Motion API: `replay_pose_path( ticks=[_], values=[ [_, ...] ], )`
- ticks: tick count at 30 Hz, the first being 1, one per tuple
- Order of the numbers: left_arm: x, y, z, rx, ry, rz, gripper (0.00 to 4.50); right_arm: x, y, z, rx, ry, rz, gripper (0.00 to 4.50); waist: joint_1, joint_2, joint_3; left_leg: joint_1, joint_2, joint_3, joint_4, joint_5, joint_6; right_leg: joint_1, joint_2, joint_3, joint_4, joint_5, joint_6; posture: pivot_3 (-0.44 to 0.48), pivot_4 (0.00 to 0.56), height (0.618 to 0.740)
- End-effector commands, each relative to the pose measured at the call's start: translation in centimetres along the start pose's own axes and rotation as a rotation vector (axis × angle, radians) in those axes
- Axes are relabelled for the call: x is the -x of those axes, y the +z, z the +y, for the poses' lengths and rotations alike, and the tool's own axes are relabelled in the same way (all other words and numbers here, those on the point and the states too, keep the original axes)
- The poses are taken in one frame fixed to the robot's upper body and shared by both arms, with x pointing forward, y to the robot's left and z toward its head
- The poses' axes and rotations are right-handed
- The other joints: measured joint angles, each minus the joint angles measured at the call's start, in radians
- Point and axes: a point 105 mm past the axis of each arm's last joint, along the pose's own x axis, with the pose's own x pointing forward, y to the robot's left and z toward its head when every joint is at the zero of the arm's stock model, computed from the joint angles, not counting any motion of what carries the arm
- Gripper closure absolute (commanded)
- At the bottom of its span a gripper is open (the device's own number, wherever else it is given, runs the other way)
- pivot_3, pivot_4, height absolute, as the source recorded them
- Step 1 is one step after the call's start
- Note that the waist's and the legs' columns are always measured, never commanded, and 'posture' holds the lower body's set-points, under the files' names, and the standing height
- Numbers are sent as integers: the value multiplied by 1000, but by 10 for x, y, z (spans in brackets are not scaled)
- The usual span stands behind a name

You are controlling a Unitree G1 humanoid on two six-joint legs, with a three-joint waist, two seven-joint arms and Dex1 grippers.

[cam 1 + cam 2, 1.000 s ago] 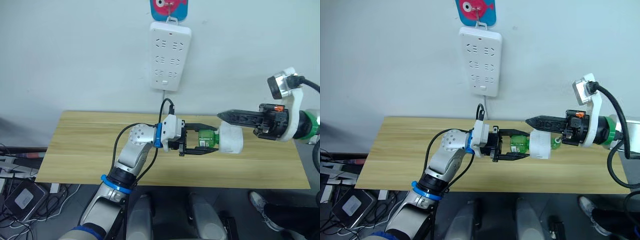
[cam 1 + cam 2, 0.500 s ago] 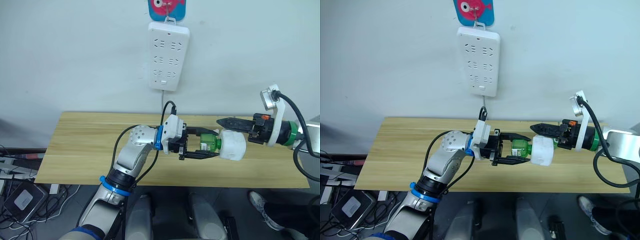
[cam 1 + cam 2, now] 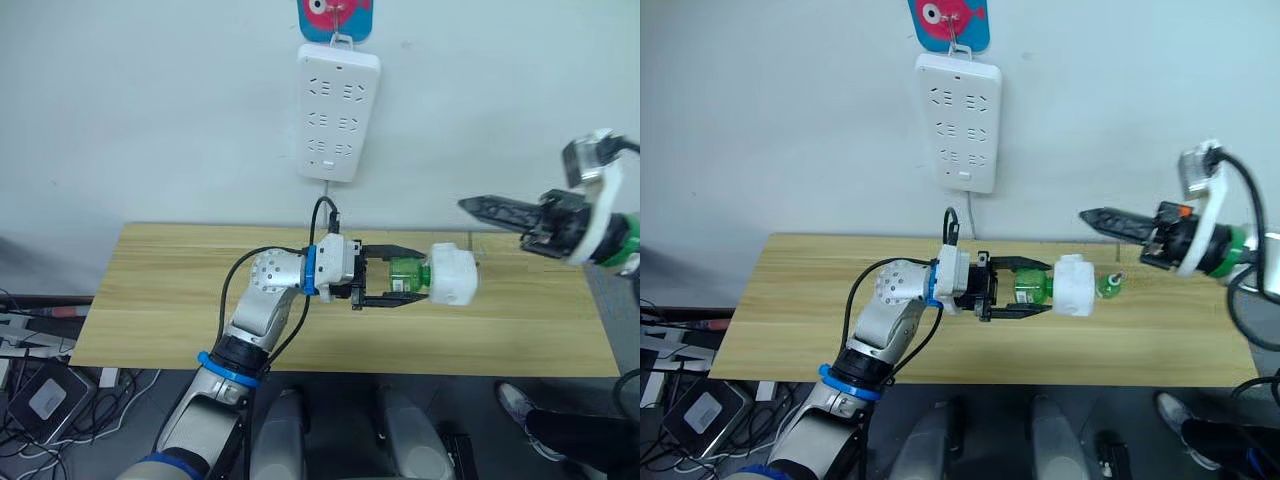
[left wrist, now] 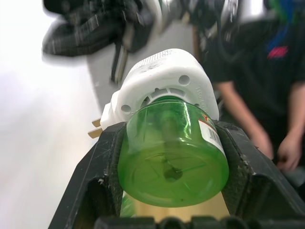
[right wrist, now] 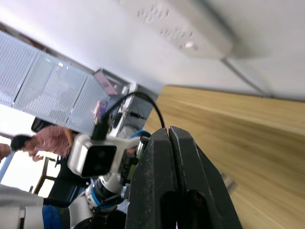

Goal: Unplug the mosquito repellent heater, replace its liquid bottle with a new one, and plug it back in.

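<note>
Jaws of the left gripper [image 3: 385, 277] are seen clamped on a green liquid bottle [image 3: 406, 276], its two black fingers [image 4: 95, 186] pressed against opposite sides of the translucent body. The bottle is held lying sideways above the wooden worktop [image 3: 160, 300], near the middle of its width. The mosquito repellent heater [image 3: 451, 275], a white rounded block, is seated on the bottle's far end, pointing toward the robot's right; in the left wrist view two metal prongs [image 4: 96, 129] are shown projecting from its side. A long white power strip [image 3: 339, 112] is hung on the pale wall above the worktop, below a blue and pink hook plaque [image 3: 335, 17], with a cord [image 3: 326, 195] running down from it. In the right eye view a second small green bottle [image 3: 1109, 286] is seen lying on the worktop just beyond the heater. Further right, the jaws of the right gripper [image 3: 470, 205] are closed together with nothing between them, held in the air above and apart from the heater, the tips aimed toward the robot's left. A person in dark clothing [image 4: 259, 90] is visible behind the heater in the left wrist view.
</note>
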Motion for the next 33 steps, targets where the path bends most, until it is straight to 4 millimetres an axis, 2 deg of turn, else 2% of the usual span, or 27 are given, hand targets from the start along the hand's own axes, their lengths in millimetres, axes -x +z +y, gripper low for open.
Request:
replay_pose_path(
  ticks=[1,6,11,18,22,33],
  values=[
    [5,12,10,-226,69,-72,2200,16,2,4,13,-20,-8,3571,1,0,0,0,0,0,0,0,0,0,0,0,0,0,0,-192,322,740],
    [13,14,18,-419,144,-110,2200,24,-22,0,-12,-51,50,1775,1,0,0,0,-1,1,0,0,0,0,-1,0,0,0,0,-201,320,740],
    [13,16,22,-497,145,-133,2200,21,-37,1,-35,-15,77,25,-5,0,0,0,-1,1,1,0,0,0,0,1,1,0,0,-208,315,740],
    [8,18,20,-508,115,-160,2200,11,-50,7,-32,25,126,25,-6,0,0,0,0,0,1,0,0,0,0,0,2,0,0,-203,312,740],
    [6,18,18,-467,101,-168,2200,5,-50,16,-11,83,151,25,-7,0,0,0,0,0,1,0,0,0,0,0,2,0,0,-200,313,740],
    [3,17,7,-428,39,-168,2200,-9,-49,19,-22,137,187,25,-11,0,0,0,0,0,1,0,0,0,0,0,2,0,0,-189,314,740]
  ],
)
